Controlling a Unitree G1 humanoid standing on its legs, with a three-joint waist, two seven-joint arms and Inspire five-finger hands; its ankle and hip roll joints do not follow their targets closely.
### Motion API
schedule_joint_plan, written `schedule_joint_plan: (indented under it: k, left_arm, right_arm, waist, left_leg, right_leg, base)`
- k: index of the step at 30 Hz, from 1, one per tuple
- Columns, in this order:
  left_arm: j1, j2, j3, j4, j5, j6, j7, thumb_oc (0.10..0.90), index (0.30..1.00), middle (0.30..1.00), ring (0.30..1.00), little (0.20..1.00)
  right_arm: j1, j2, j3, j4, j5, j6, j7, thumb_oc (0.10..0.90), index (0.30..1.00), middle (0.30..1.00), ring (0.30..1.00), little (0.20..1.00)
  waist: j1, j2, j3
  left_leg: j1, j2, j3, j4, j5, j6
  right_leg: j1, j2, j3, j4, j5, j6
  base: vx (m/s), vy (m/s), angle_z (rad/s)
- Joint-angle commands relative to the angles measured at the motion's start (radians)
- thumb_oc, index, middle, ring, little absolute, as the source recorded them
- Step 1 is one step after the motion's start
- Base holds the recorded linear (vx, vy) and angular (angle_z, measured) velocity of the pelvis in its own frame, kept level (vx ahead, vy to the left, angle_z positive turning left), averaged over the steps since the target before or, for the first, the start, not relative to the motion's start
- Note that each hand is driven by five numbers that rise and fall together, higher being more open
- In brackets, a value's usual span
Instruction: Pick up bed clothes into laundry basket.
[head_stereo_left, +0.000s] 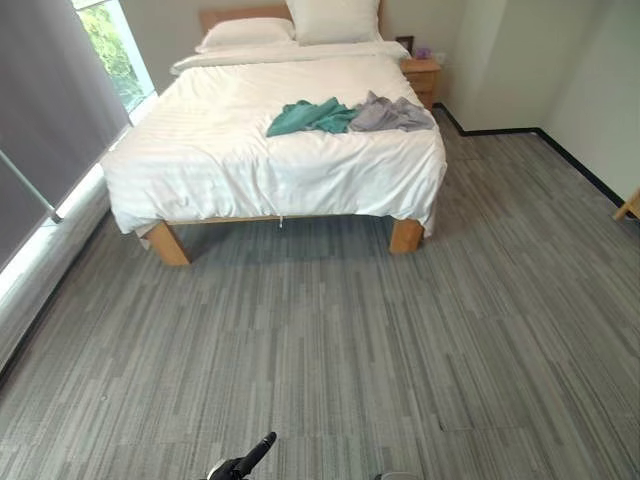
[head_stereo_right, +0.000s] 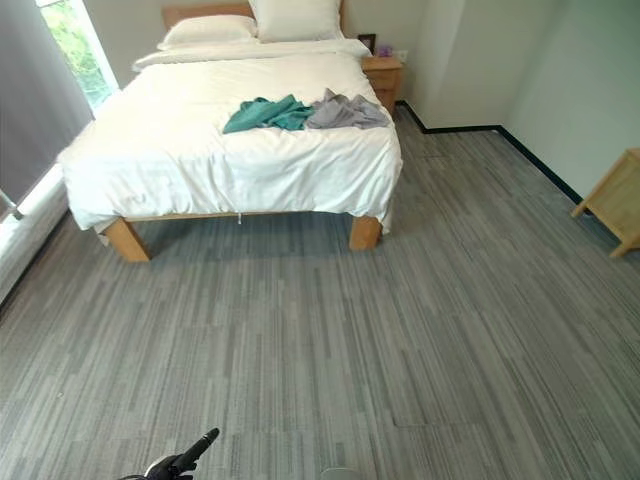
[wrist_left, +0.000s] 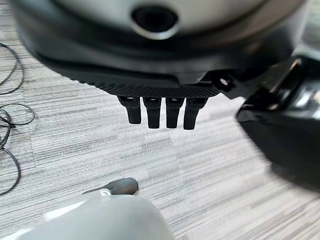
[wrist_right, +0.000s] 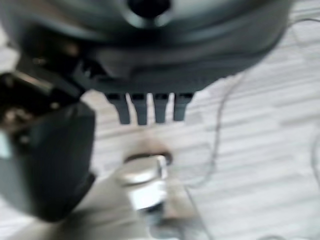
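Two garments (head_stereo_left: 350, 115) on one bed (head_stereo_left: 230, 150)

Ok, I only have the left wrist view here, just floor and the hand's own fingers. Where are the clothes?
Observer: Ahead of you, across open floor, on the bed. A teal garment lies on the white cover.
Operator: Just that one?
Observer: No, a grey garment lies beside it on the robot's right, touching it.
Operator: And is the right hand free?
Observer: Yes, the right hand has straight fingers and holds nothing.
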Motion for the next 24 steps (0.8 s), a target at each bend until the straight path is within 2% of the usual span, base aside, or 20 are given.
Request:
schedule_joint_plan:
  k: [1,10,12,13,15,16,17,19,20,24]
  left_arm:
    - [-0.03,0.009,0.049,0.019,0.015,-0.016,-0.004,0.8,0.9,0.9,0.9,0.9]
    - [-0.05,0.028,0.073,-0.012,-0.031,-0.029,0.013,0.8,0.9,0.9,0.9,0.9]
    - [-0.096,0.073,0.111,-0.103,-0.156,-0.058,0.029,0.8,0.9,0.9,0.9,0.9]
    - [-0.096,0.073,0.111,-0.103,-0.157,-0.058,0.029,0.8,0.9,0.9,0.9,0.9]
    - [-0.122,0.104,0.125,-0.227,-0.23,-0.072,0.045,0.8,0.9,0.9,0.9,0.9]
    - [-0.142,0.134,0.121,-0.353,-0.248,-0.064,0.063,0.8,0.9,0.9,0.9,0.9]
    - [-0.141,0.134,0.121,-0.355,-0.248,-0.062,0.064,0.8,0.9,0.9,0.9,0.9]
    - [-0.15,0.161,0.126,-0.547,-0.331,-0.07,0.081,0.8,0.9,0.9,0.9,0.9]
    - [-0.151,0.178,0.126,-0.65,-0.349,-0.072,0.087,0.8,0.9,0.9,0.9,0.9]
    - [-0.14,0.179,0.119,-0.822,-0.339,-0.069,0.114,0.8,0.9,0.9,0.9,0.9]
  right_arm:
    - [-0.09,-0.022,0.025,-0.075,0.032,-0.059,0.021,0.8,0.9,0.9,0.9,0.9]
    - [-0.089,-0.021,0.034,-0.044,0.03,-0.052,0.036,0.8,0.9,0.9,0.9,0.9]
    - [-0.11,-0.06,-0.002,-0.098,0.102,-0.067,0.046,0.8,0.9,0.9,0.9,0.9]
    - [-0.11,-0.06,-0.002,-0.098,0.102,-0.066,0.046,0.8,0.9,0.9,0.9,0.9]
    - [-0.121,-0.086,-0.012,-0.22,0.136,-0.08,0.042,0.8,0.9,0.9,0.9,0.9]
    - [-0.129,-0.118,-0.027,-0.376,0.135,-0.087,0.013,0.8,0.9,0.9,0.9,0.9]
    - [-0.128,-0.118,-0.027,-0.378,0.134,-0.086,0.012,0.8,0.9,0.9,0.9,0.9]
    - [-0.128,-0.14,-0.059,-0.582,0.166,-0.094,-0.007,0.8,0.9,0.9,0.9,0.9]
    - [-0.125,-0.151,-0.068,-0.673,0.163,-0.106,-0.016,0.8,0.9,0.9,0.9,0.9]
    - [-0.116,-0.161,-0.069,-0.84,0.082,-0.108,-0.04,0.8,0.9,0.9,0.9,0.9]
  waist:
    - [0.015,-0.041,0.006]
    - [0.034,-0.046,-0.013]
    - [0.036,-0.046,-0.025]
    - [0.036,-0.046,-0.024]
    - [0.034,-0.045,-0.025]
    - [0.027,-0.041,-0.024]
    - [0.028,-0.041,-0.023]
    - [0.024,-0.036,-0.022]
    - [0.022,-0.035,-0.02]
    - [0.027,-0.035,-0.012]
  left_leg:
    - [-0.034,0.069,-0.119,-0.037,0.014,-0.127]
    - [-0.026,0.067,-0.14,-0.048,0.018,-0.129]
    - [-0.019,0.069,-0.145,-0.051,0.017,-0.133]
    - [-0.018,0.069,-0.145,-0.051,0.017,-0.133]
    - [-0.019,0.07,-0.146,-0.05,0.019,-0.135]
    - [-0.018,0.073,-0.143,-0.049,0.019,-0.137]
    - [-0.017,0.073,-0.143,-0.049,0.019,-0.137]
    - [-0.018,0.074,-0.142,-0.048,0.02,-0.135]
    - [-0.02,0.075,-0.14,-0.048,0.022,-0.134]
    - [-0.027,0.074,-0.148,-0.048,0.026,-0.131]
  right_leg:
    - [0.153,-0.062,0.041,-0.221,0.082,0.091]
    - [0.183,-0.068,0.011,-0.235,0.075,0.091]
    - [0.195,-0.07,0.007,-0.241,0.073,0.092]
    - [0.197,-0.07,0.007,-0.241,0.073,0.092]
    - [0.194,-0.069,0.006,-0.239,0.073,0.092]
    - [0.192,-0.067,0.008,-0.236,0.074,0.093]
    - [0.193,-0.067,0.008,-0.236,0.074,0.093]
    - [0.19,-0.066,0.011,-0.235,0.074,0.093]
    - [0.188,-0.065,0.01,-0.233,0.075,0.093]
    - [0.187,-0.068,0.004,-0.228,0.072,0.092]
  base:
    - [0.01,0.001,-0.05]
    - [0.01,-0.006,0.03]
    - [0.03,-0.014,0.08]
    - [0.02,-0.011,0.09]
    - [-0.01,-0.005,0.12]
    - [-0.02,0.001,0.06]
    - [0.0,0.0,0.0]
    - [-0.03,0.01,-0.05]
    - [-0.03,0.004,-0.04]
    - [-0.02,-0.001,-0.01]
